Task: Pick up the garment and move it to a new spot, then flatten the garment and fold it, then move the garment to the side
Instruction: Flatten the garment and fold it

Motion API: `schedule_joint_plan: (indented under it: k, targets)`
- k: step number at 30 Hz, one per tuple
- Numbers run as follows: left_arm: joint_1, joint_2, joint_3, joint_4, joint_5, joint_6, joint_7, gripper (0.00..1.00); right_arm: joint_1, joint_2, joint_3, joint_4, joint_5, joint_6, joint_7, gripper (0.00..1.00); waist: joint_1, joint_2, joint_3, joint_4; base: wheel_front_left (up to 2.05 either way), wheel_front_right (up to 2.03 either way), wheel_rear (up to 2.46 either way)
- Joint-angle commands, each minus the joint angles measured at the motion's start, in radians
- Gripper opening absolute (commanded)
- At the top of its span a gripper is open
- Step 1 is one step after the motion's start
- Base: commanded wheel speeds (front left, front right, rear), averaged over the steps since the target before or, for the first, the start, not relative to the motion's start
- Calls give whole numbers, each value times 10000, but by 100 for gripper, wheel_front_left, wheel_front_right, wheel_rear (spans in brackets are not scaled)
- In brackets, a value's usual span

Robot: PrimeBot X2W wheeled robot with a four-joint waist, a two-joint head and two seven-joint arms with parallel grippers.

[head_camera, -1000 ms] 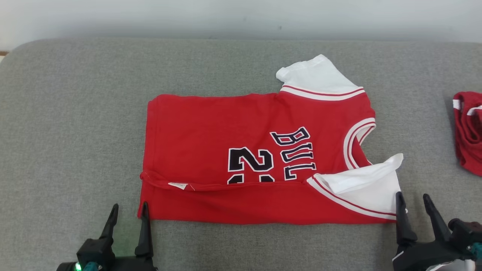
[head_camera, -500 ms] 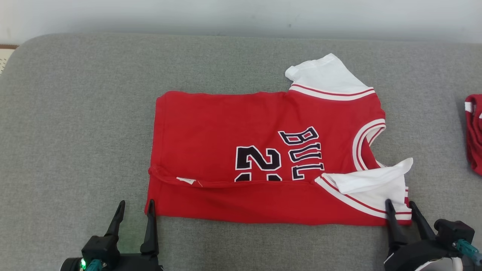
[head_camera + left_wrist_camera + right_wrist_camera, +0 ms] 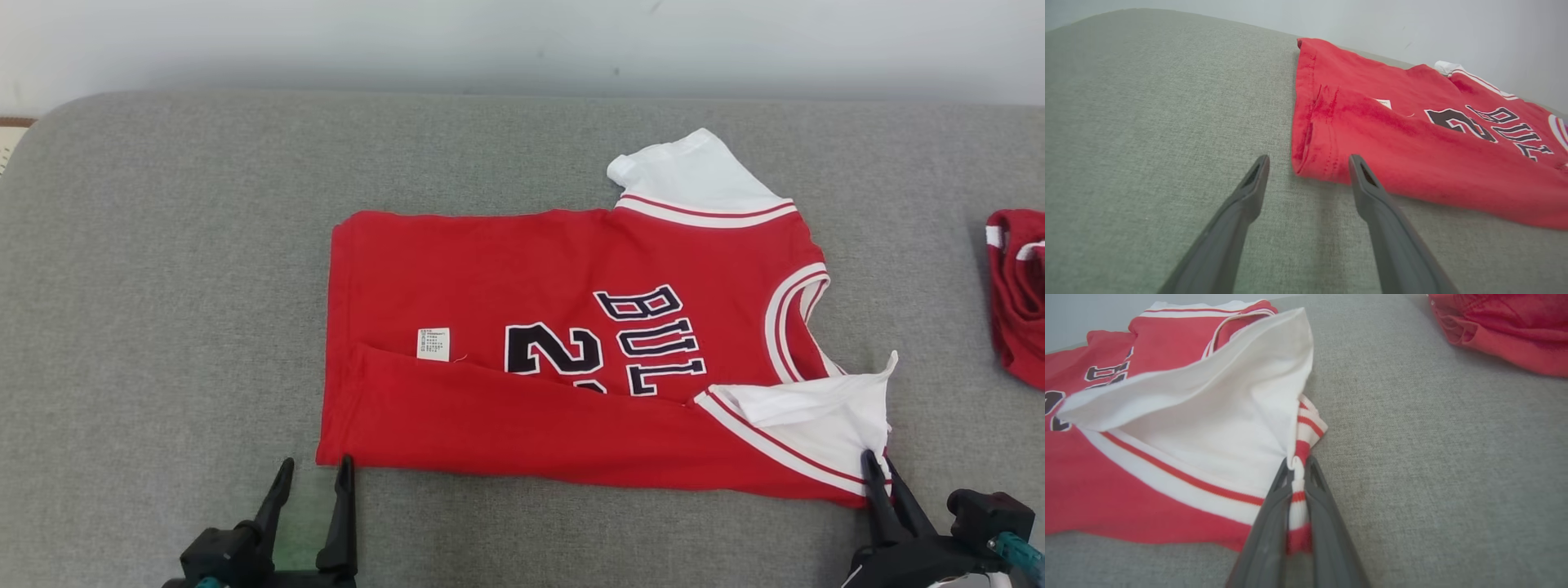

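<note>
A red sports shirt with white sleeves and black letters (image 3: 506,261) is laid flat in the middle of a grey soft cloth pad (image 3: 163,286), with its near long side folded over. The striped edge of its near white sleeve is pinched between the closed fingers of the right hand (image 3: 880,464). The left hand (image 3: 317,461) is held wide open and empty just beside the shirt's near left corner, and a bunched-up red piece of clothing (image 3: 1016,294) is seen well apart at the pad's right edge.

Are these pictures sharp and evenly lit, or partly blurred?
Head view: soft even light, red basketball jersey sharp, faint green glow by the left gripper. Left wrist view: grey fabric cushion curves from the wide lens. Right wrist view: right gripper blurred near the lens.
</note>
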Motion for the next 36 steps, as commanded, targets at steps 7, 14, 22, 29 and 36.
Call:
schedule_joint_plan:
  k: [7,14,22,29,36]
  targets:
    - [-454,16,58,171,-270,-89,-5,100,-60,-71,242,-247,-98,-14,8,0,1,0,160,-252,0,0,0]
    - [-633,20,-94,614,-509,-279,-5,100,-208,-13,395,-317,-38,-14,7,0,1,0,247,-415,0,0,0]
    - [-896,14,-93,1209,-619,-253,-5,88,-294,-29,435,-398,-2,-14,7,0,1,0,337,-474,0,0,0]
    - [-996,17,-17,1248,-585,-469,-5,0,-304,7,409,-466,-44,-14,7,0,1,0,350,-483,0,0,0]
    - [-510,23,352,853,-488,-232,-5,0,-76,20,305,-410,-73,-14,7,0,1,0,36,-294,0,0,0]
